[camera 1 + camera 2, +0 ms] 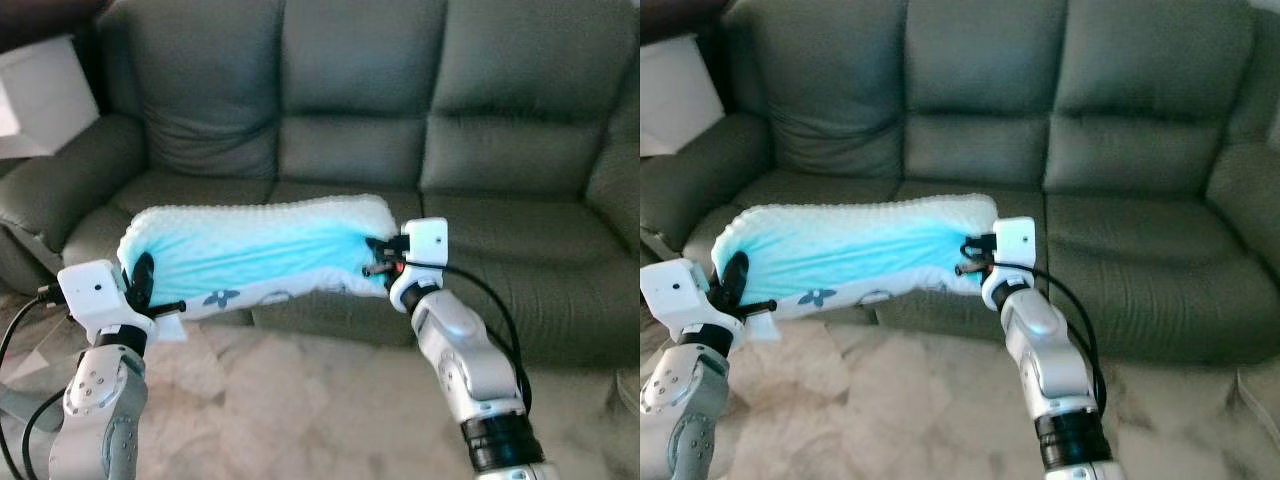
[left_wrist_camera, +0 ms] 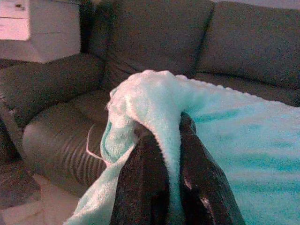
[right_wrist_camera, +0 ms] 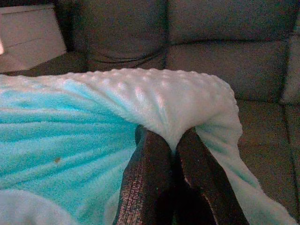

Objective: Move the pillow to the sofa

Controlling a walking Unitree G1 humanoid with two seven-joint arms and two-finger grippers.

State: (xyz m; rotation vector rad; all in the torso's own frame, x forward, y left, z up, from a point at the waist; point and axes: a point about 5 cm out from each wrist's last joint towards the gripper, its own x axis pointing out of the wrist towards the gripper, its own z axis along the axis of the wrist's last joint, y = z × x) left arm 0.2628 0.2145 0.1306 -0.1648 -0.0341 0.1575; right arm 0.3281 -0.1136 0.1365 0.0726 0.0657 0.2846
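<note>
I'm holding the pillow [image 1: 260, 255] stretched between both arms, off the floor, over the near front edge of the sofa [image 1: 350, 120]. It is long and soft, sagging a little in the middle. Its upper face is smooth turquoise plush lying in lengthwise folds; the far rim is white and covered in small raised bumps. A dark flower-like print is showing on the pale near edge.

The left gripper [image 2: 171, 140] is pinching the pillow's left end, its two black fingers [image 2: 140, 187] pressed narrow with a fold of fleece squeezed between them. A thin pale tag or thread is looping off that end.

The right gripper [image 3: 171, 145] is clamping the right end the same way, fingers nearly together with bumpy white fabric bunching over the tips.

The sofa is dark grey-green, leather-like, with three padded backs and rounded arms. A white boxy unit [image 1: 40, 95] is standing at far left. The floor [image 1: 300, 400] nearby is pale, marbled tile.
</note>
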